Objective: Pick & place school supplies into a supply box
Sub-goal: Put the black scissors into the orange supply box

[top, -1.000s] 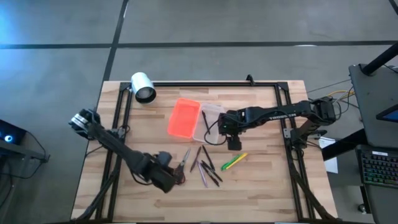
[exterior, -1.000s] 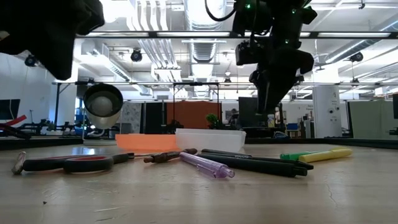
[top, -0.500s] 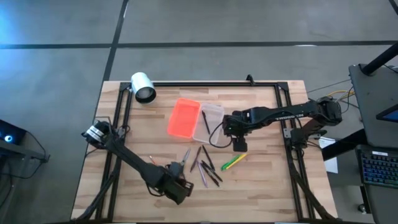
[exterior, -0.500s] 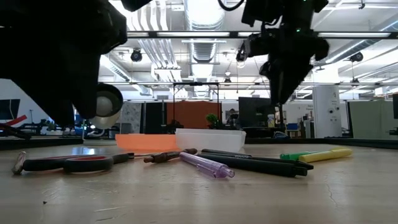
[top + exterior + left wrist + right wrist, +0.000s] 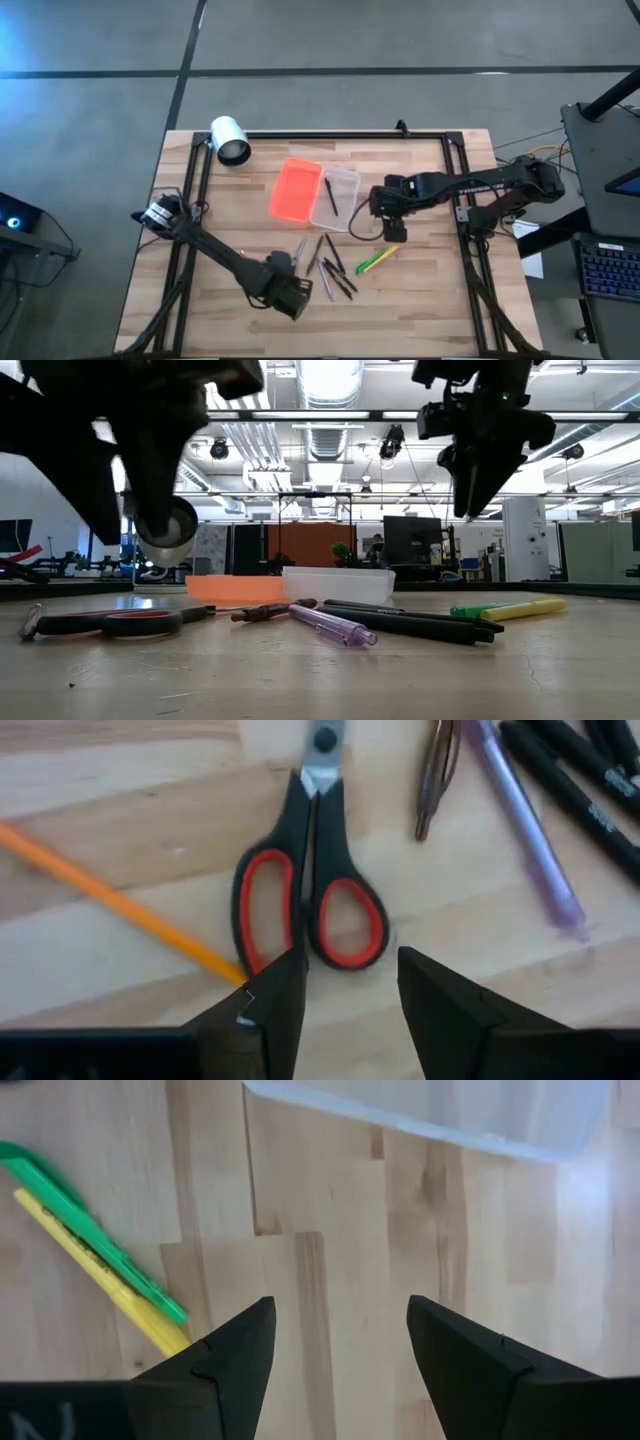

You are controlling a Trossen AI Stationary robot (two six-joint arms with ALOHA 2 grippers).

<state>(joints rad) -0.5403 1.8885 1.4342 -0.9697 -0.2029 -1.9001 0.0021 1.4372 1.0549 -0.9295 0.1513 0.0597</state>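
Since a second ago, the left gripper (image 5: 290, 297) has sunk slightly near the centre bottom of the high view, and the right gripper (image 5: 394, 229) has slid slightly rightward. Both now hang spread and empty. Left fingers (image 5: 270, 1000) hover just short of the red-handled scissors (image 5: 312, 885), beside an orange pencil (image 5: 120, 900). Right of centre lies the highlighter (image 5: 376, 259); dark pens (image 5: 335, 268) lie mid-frame. Above them sits the supply box (image 5: 335, 197), lid open, one pen inside.

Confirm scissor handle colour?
Black with red inner loops on the scissors; clearest in the left wrist view, just ahead of the open left gripper.
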